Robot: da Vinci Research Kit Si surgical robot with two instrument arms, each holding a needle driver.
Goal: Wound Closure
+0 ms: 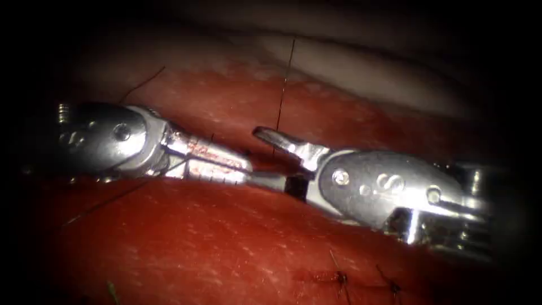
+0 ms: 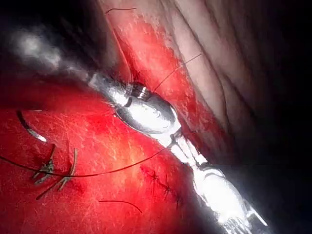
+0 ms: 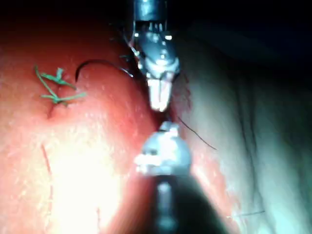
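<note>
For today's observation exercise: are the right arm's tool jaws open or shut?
Open. In the endoscope view the right tool's upper jaw angles up, apart from the lower one; nothing visible between them.

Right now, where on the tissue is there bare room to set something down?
Bare tissue lies below both tools, bordered by the thread and the knotted stitches. It is crowded where the shut left pincer meets the open, empty right pincer. The needle lies free on the tissue beside the stitches; the left's thread grip is unclear.
</note>
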